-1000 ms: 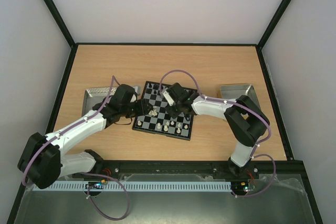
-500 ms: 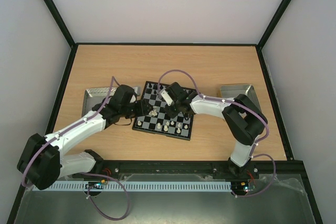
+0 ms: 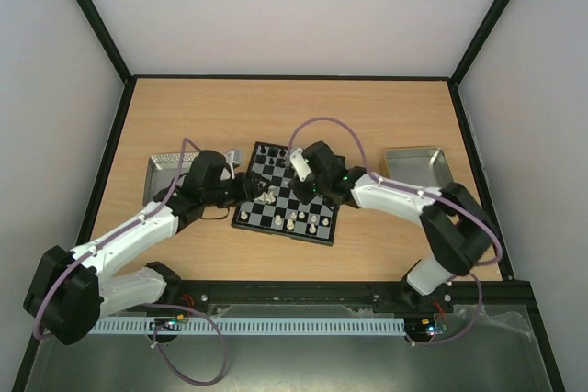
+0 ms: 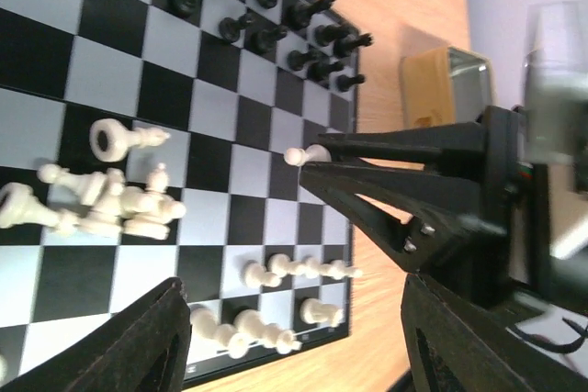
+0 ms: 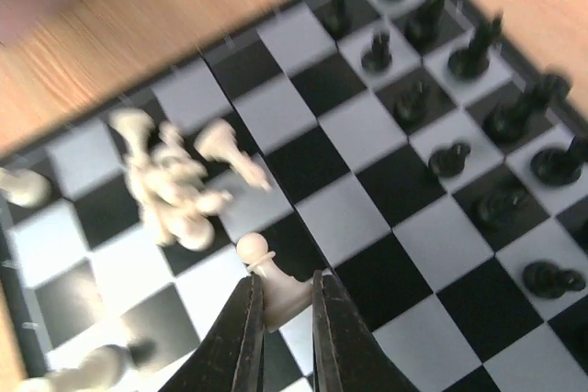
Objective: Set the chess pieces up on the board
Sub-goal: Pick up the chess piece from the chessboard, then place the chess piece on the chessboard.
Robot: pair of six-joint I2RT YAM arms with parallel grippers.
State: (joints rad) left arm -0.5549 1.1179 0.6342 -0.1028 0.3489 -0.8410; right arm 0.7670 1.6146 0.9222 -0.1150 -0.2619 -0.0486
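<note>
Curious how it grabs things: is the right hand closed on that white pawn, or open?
Shut on it. In the right wrist view the right hand pinches the white pawn by its base between its fingers.

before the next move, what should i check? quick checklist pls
1. Right gripper shut on the white pawn: ok.
2. Pawn upright in the grip: not ok, it is tilted.
3. Left gripper open, holding nothing: ok.
4. White pieces all standing: not ok, a white pile lies jumbled on the board.
5. Black pieces standing in their rows: ok.
</note>
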